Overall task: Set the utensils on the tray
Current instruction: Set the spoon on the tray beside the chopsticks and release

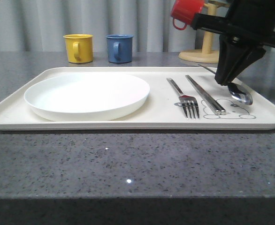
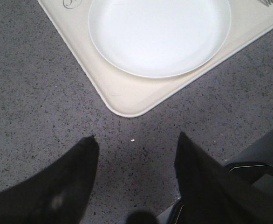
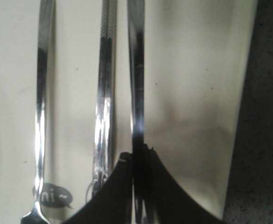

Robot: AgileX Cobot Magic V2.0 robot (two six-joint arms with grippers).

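The cream tray [image 1: 128, 125] lies across the counter. On its right half a silver fork [image 1: 188, 104] and a pair of chopsticks [image 1: 207, 96] lie side by side. To their right is the spoon [image 1: 240, 95], its bowl down by the rabbit drawing. My right gripper [image 1: 222, 82] is shut on its handle. The right wrist view shows the fork handle [image 3: 42, 93], the chopsticks [image 3: 106, 93] and the spoon handle [image 3: 136, 84] running into my shut right gripper [image 3: 136, 151] above the tray [image 3: 197, 93]. My left gripper [image 2: 136, 136] is open over bare counter near a tray corner [image 2: 127, 98].
A white plate [image 1: 86, 96] fills the tray's left half and is also seen from the left wrist [image 2: 160, 32]. Behind the tray stand a yellow mug [image 1: 78, 48] and a blue mug [image 1: 119, 48]. A red mug [image 1: 187, 11] hangs on a wooden stand [image 1: 208, 47] at back right.
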